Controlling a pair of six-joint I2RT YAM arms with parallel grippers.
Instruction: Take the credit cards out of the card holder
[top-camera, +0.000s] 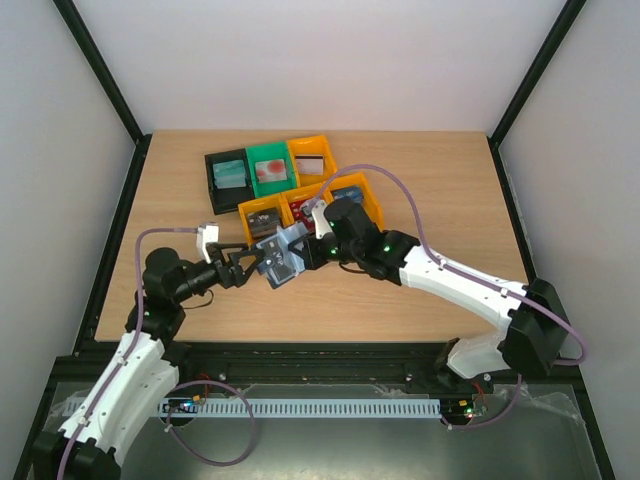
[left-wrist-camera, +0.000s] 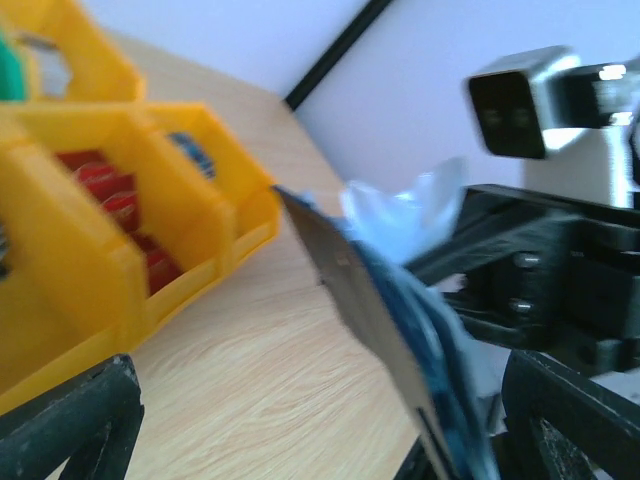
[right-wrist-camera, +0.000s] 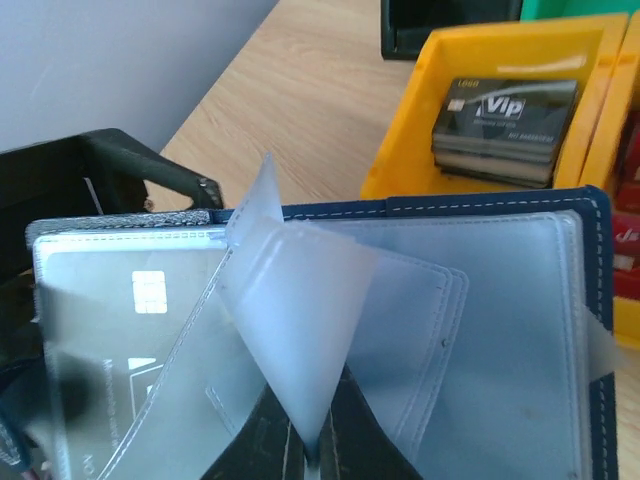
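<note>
The card holder is open and held up off the table between my two grippers. In the right wrist view its navy edge and clear plastic sleeves show. A grey credit card with a chip sits in the left sleeve. My right gripper is shut on one clear sleeve, which is bent up, and it also shows from above. My left gripper stands with its jaws wide apart at the holder's left edge. In the left wrist view the holder is edge-on close to the right finger of my left gripper.
Behind the holder stands a row of yellow bins holding cards: black cards and red cards. Further back are a black bin, a green bin and an orange bin.
</note>
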